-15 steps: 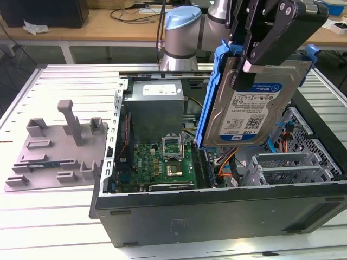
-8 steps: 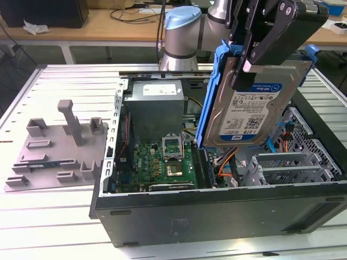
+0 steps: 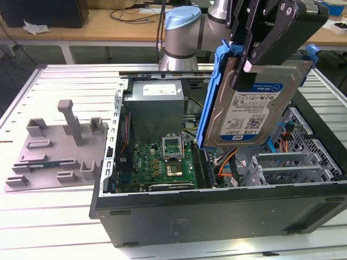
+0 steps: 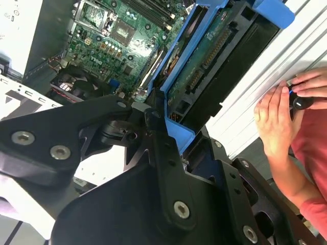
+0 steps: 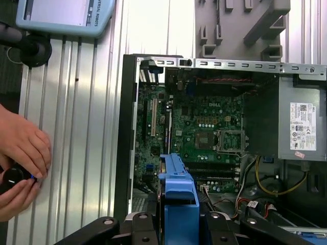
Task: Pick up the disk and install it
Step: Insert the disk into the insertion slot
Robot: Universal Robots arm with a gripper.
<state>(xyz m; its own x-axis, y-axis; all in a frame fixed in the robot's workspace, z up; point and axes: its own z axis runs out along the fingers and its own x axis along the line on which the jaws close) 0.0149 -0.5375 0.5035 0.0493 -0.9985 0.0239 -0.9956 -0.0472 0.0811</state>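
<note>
The gripper (image 3: 254,51) holds the disk (image 3: 255,108) in the air, its jaws pinching the upper edge; the disk hangs nearly upright, its label facing the exterior view, above the open computer case (image 3: 217,208); inside the case lie the green motherboard (image 3: 162,162) and, just beside it, the grey power supply (image 3: 154,103); in the first wrist view a person's hands (image 5: 20,153) are over the slatted table (image 5: 92,127) beside the case.
</note>
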